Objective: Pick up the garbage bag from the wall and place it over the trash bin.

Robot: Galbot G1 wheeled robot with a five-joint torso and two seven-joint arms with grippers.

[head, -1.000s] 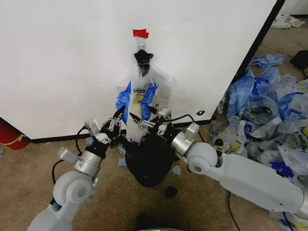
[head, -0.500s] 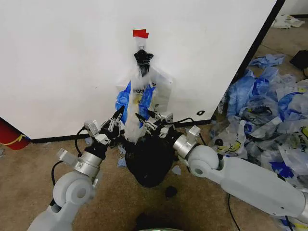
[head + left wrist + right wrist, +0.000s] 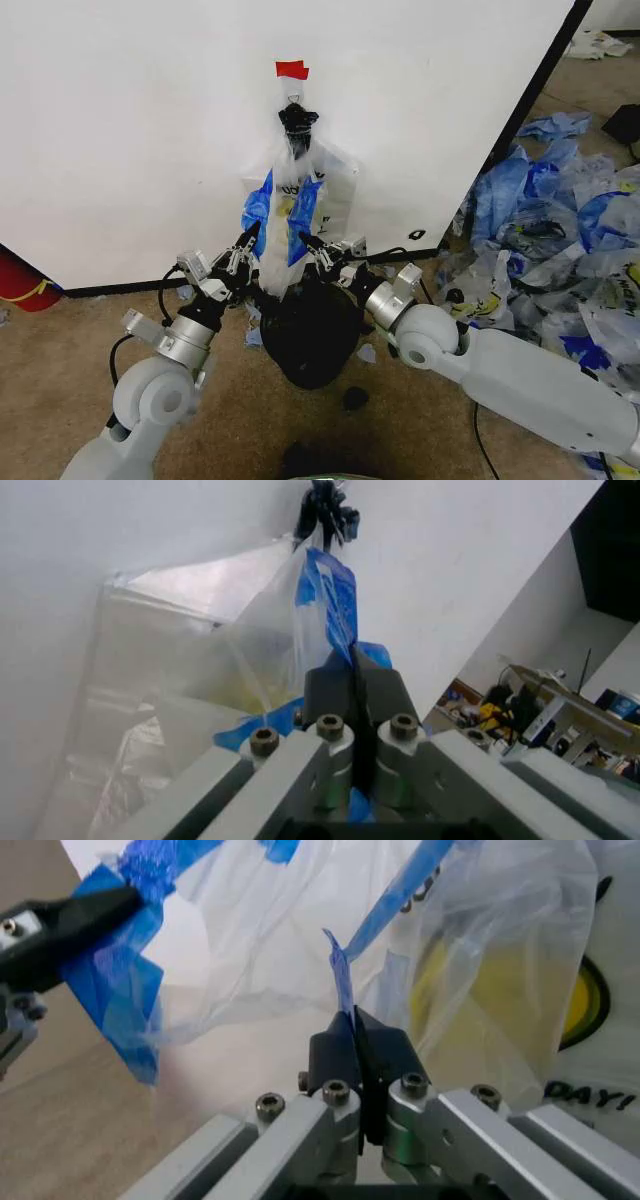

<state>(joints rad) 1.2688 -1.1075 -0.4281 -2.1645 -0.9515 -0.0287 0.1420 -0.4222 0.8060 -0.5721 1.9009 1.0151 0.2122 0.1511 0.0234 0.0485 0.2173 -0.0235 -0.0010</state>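
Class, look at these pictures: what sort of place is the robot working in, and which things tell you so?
Probably an indoor robot test area, not a home: a bare white wall panel with a hook and red tape, a heap of spare bags on brown carpet, and a trash bin below the hanging garbage bag.

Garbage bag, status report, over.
Left pincer and right pincer both shut on the garbage bag. Bag hangs from the wall hook, above the trash bin. Nothing in the way.

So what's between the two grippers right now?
In the head view the lower part of the garbage bag hangs between them. The left gripper and right gripper are each shut on a blue edge of it, just above the trash bin.
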